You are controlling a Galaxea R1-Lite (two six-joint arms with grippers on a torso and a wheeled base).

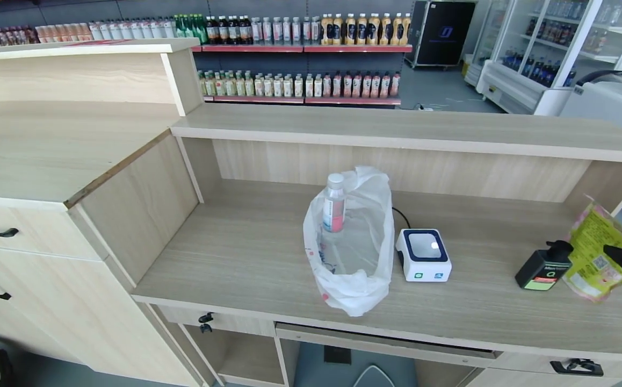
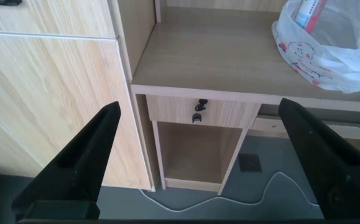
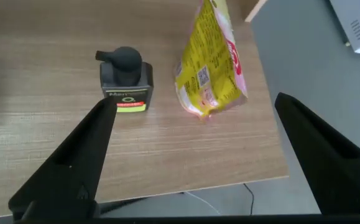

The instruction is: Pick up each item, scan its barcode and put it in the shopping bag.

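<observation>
Both end effectors (image 2: 198,104) (image 3: 195,99) wide open, empty

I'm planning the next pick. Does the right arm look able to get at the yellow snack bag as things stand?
Probably yes: the right gripper is open and faces the snack bag, which sits near the counter edge, apart from the black bottle, with nothing between.
</observation>
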